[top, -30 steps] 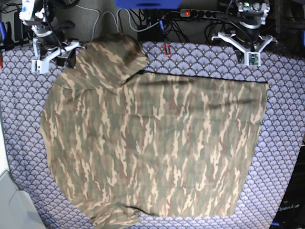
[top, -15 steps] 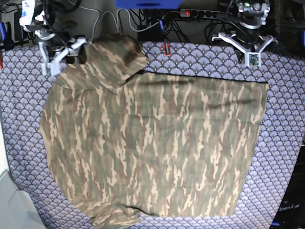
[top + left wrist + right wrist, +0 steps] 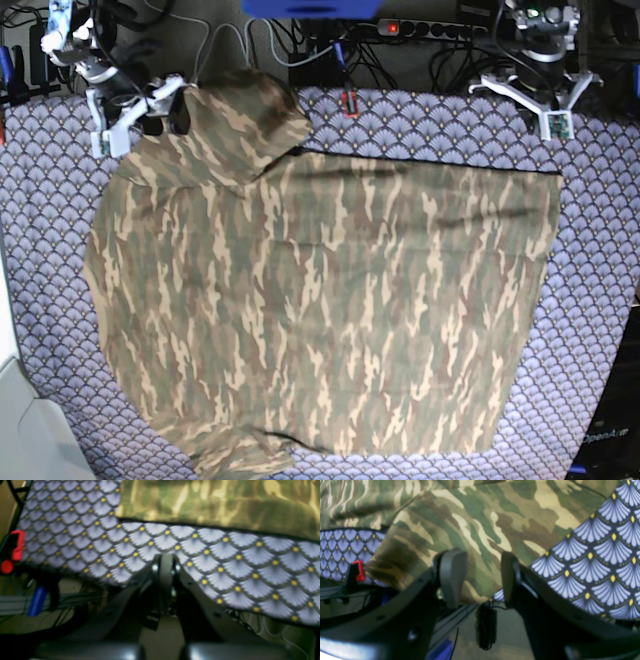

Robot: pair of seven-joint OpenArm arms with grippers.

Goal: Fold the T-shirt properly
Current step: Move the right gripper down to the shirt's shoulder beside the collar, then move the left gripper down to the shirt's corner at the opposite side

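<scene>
Two claws: right claw (image 3: 480,580) apart by T-shirt (image 3: 320,300) sleeve, left claw (image 3: 163,567) together, w/ nothing gripped.

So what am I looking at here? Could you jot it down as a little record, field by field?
Main item: T-shirt, camouflage, spread flat
Surface: purple scale-patterned tablecloth
Folded part: none, sleeve at the far corner sticking out from the shirt body
Right gripper: open, jaws either side of the sleeve's edge, not clamped
Left gripper: shut, holding nothing, over bare cloth beside the shirt's edge
Background: cables and a power strip behind the table
</scene>
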